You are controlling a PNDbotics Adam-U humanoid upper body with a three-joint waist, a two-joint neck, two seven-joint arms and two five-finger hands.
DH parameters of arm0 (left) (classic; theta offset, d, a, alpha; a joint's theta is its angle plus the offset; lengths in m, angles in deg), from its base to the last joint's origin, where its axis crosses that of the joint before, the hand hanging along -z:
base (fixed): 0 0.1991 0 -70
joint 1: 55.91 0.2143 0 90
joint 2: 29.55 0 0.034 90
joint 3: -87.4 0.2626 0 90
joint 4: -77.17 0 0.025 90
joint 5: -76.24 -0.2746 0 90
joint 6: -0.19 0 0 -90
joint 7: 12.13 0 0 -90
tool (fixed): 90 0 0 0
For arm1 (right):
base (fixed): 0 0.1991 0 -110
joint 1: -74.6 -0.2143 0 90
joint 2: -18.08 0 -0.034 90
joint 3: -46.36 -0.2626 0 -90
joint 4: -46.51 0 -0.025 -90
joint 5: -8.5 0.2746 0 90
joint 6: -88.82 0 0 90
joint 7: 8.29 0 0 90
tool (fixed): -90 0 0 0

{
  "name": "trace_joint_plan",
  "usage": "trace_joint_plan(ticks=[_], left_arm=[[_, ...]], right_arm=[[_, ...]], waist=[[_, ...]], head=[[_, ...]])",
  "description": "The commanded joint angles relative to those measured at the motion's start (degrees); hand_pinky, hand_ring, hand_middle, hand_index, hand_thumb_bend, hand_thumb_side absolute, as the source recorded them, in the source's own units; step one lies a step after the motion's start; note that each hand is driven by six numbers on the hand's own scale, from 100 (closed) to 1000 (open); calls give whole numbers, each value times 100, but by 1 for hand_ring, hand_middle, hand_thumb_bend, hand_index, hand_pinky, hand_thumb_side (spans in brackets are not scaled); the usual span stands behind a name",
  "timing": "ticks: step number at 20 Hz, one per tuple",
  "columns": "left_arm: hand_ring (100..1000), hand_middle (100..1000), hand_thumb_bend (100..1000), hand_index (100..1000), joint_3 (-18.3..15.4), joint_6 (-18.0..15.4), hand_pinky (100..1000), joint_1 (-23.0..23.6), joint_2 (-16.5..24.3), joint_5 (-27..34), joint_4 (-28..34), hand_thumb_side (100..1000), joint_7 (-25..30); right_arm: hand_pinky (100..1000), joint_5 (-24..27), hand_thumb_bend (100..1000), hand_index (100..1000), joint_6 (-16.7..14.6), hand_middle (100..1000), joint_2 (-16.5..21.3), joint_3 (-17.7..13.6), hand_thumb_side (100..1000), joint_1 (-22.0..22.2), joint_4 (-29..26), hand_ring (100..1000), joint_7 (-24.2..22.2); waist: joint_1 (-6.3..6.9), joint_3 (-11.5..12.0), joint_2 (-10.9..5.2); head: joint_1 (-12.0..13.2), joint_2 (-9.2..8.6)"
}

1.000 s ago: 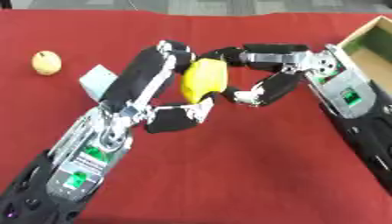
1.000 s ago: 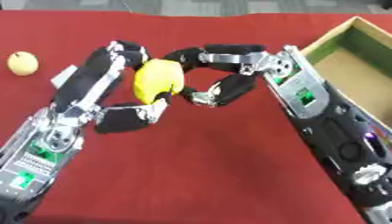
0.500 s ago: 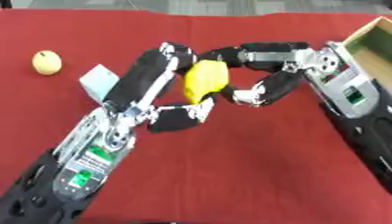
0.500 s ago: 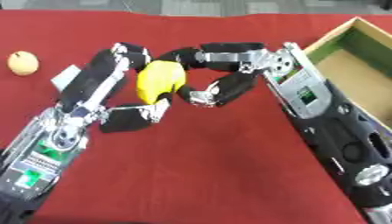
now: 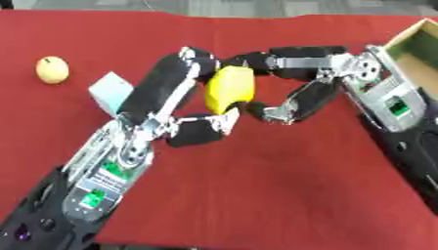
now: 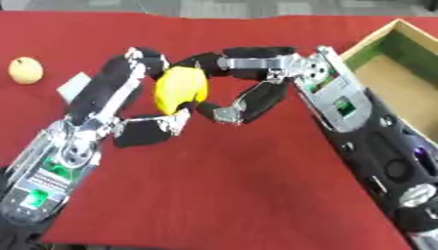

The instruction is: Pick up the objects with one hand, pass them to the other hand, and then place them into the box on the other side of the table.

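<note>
Yellow object held by my left hand, with my open right hand beside it, above the red table.

I see a smooth, bright yellow object (image 5: pixel 229 91), rounded and a bit elongated, standing upright. My left hand (image 5: pixel 175 105) curls round its left side, fingers over the top and thumb under it. My right hand (image 5: pixel 295 80) reaches in from the right, fingers curved over its upper edge and thumb off to the lower right, but only the left grips it. Compared with a second ago the pose is almost unchanged. The box (image 6: pixel 402 73) sits at the right edge; a pale fruit (image 5: pixel 51 70) and a light cube (image 5: pixel 109 91) lie to the left.
</note>
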Motion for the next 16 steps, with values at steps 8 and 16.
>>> trace_joint_plan(ticks=[8, 16], left_arm=[[488, 411, 100, 513, 4, -27, 596, -154, -72, 20, 49, 255, -41], [493, 416, 100, 518, 42, -55, 600, -149, -76, -19, -2, 245, 43]], right_arm=[[921, 22, 100, 966, -49, 969, 45, -27, 420, -108, -132, 1000, -88], [905, 238, 100, 898, 293, 897, 50, -83, 378, -114, -158, 1000, 27]], waist=[[-3, 8, -135], [5, -9, -136]], head=[[-15, -32], [-13, -28]])
